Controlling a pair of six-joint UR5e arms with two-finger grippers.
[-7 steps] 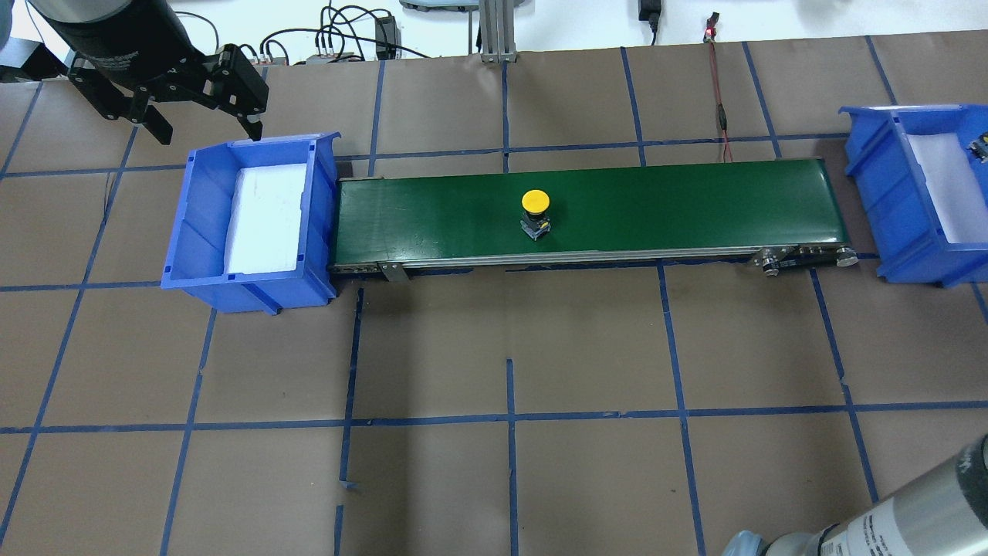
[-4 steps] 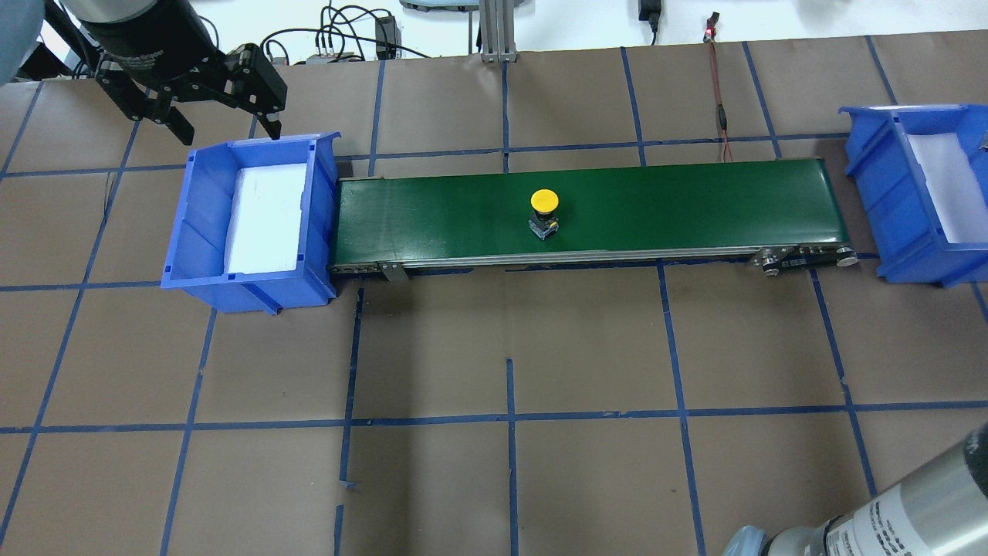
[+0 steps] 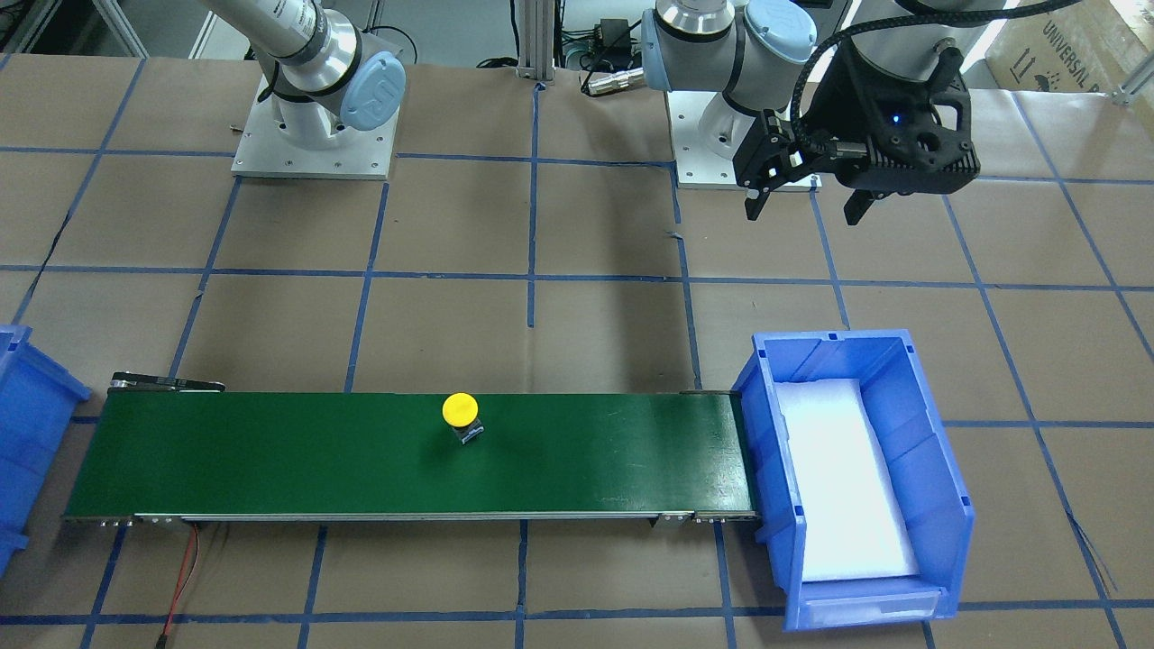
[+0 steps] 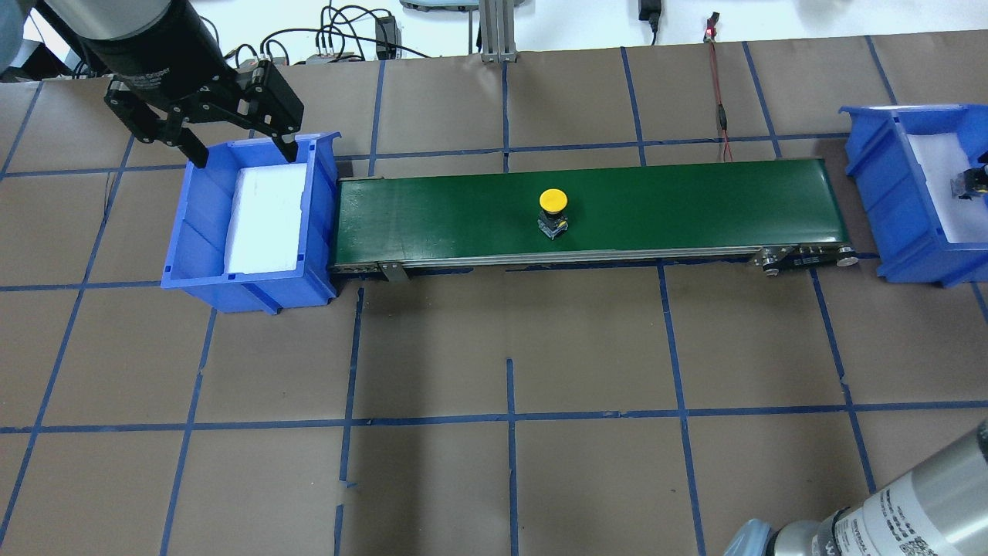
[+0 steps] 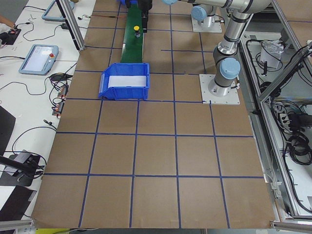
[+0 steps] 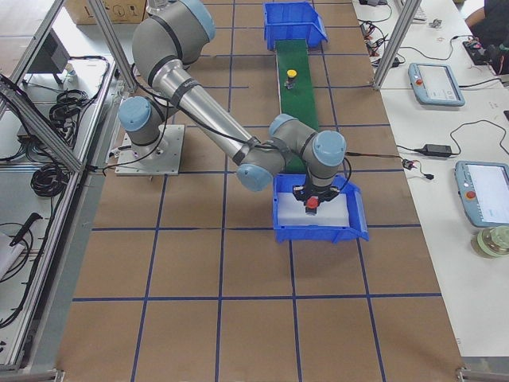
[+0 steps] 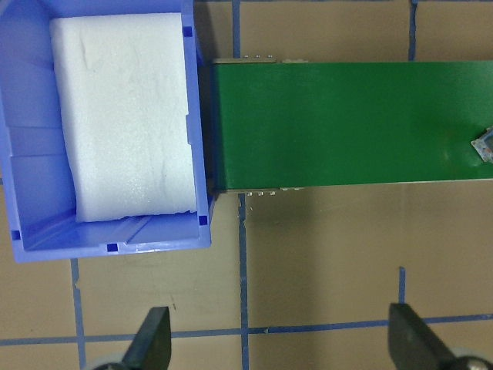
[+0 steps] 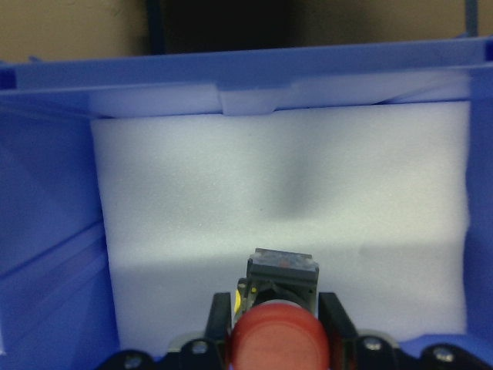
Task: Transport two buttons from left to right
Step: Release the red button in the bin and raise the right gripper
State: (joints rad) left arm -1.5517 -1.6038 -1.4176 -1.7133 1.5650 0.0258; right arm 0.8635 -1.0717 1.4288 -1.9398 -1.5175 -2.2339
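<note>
Yellow plastic is what is moving: the yellow button (image 4: pixel 553 210) stands cap-up on the green belt (image 4: pixel 695 205). Over the last second it has slid a little toward 3 o'clock in the overhead view and is now just short of the belt's middle. Nothing touches it, so the belt itself seems to be carrying it.

The left gripper (image 4: pixel 245 159) has drifted toward 4 o'clock in the same view. It has gone from beyond the left bin (image 4: pixel 197 232) to hanging high above the table, its tips only overlapping that bin's far rim in this view. Its fingers are spread wide with nothing between them, which the left wrist view confirms. The left bin holds only its white foam pad (image 4: pixel 266 224), so this arm probably has nothing left to feed.

At the 3 o'clock end, the right gripper (image 8: pixel 276 308) has come further into the overhead frame, toward 7 o'clock, over the right bin (image 8: pixel 46 231). Its fingers are clamped on the collar of the red button (image 8: pixel 279 335), with the cap toward the wrist camera and the grey contact block pointing at the foam below. Whether the block touches the foam I cannot tell.

For the task, this looks like one button at its destination but not yet released, and the other about halfway there. The right arm likely needs to let go and get clear to the belt's 3 o'clock end while the yellow one closes the remaining stretch.
</note>
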